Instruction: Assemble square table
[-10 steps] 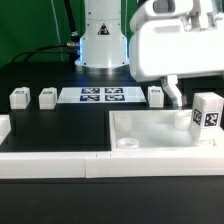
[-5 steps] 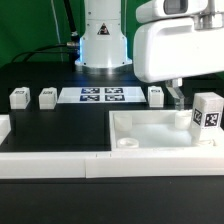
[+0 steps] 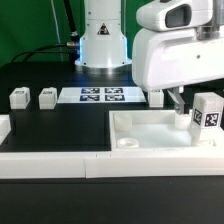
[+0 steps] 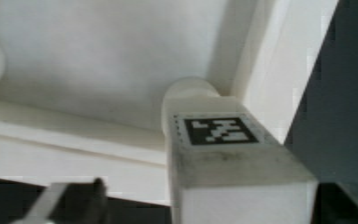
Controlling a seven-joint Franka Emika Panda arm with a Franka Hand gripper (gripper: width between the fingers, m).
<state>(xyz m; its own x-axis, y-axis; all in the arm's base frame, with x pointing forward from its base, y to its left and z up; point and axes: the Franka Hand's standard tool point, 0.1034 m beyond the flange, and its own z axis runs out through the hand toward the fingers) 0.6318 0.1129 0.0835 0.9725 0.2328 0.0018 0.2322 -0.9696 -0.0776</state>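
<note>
3 pegs (image 3: 18, 97) (image 3: 47, 97) (image 3: 157, 96) sit on the black table (image 3: 60, 130) flanking the marker board (image 3: 103, 96). 4th peg (image 3: 208, 111) stands upright at the panel (image 3: 165, 150) corner, exterior view's right. Gripper (image 3: 179, 106) hangs just beside it; finger gap is wide.

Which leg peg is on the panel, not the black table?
The peg at the exterior view's far right, upright on the panel; the other three sit on the table.

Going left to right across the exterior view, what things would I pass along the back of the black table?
Small white plastic leg peg → second white leg peg → flat white marker board with four printed tags → third white leg peg.
</note>
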